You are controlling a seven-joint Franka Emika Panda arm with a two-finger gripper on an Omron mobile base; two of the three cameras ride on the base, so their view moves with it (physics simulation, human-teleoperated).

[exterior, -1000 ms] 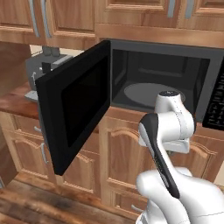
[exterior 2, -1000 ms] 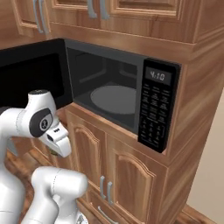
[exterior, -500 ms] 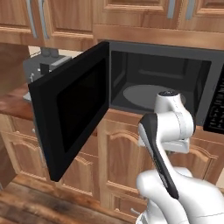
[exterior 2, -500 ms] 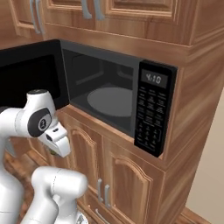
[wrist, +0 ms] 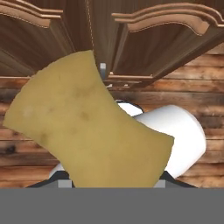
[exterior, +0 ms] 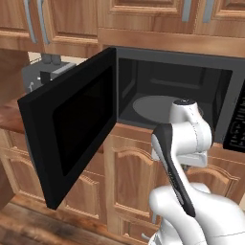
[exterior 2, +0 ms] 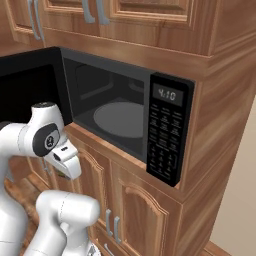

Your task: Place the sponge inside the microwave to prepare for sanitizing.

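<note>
The yellow-olive sponge [wrist: 87,131] is large in the hand view, and my gripper [wrist: 112,181] is shut on it, pointing down at the lower cabinet doors and the wood floor. The black microwave [exterior: 167,95] stands open, its door [exterior: 72,129] swung out to the left. Its round turntable [exterior: 158,106] is bare. In the right base view the microwave [exterior 2: 115,115] shows its keypad [exterior 2: 165,145] and lit display [exterior 2: 164,93]. My hand [exterior 2: 65,160] hangs just below and in front of the opening's left part.
A grey coffee machine [exterior: 43,72] stands on the counter [exterior: 9,119] behind the open door. Wooden upper cabinets [exterior: 143,14] run above the microwave, and lower cabinet doors [exterior: 129,177] below it. A tall wooden panel [exterior 2: 220,150] closes the right side.
The whole picture has shifted a little to the left in both base views, so the base has moved. The arm keeps its pose with the sponge held.
</note>
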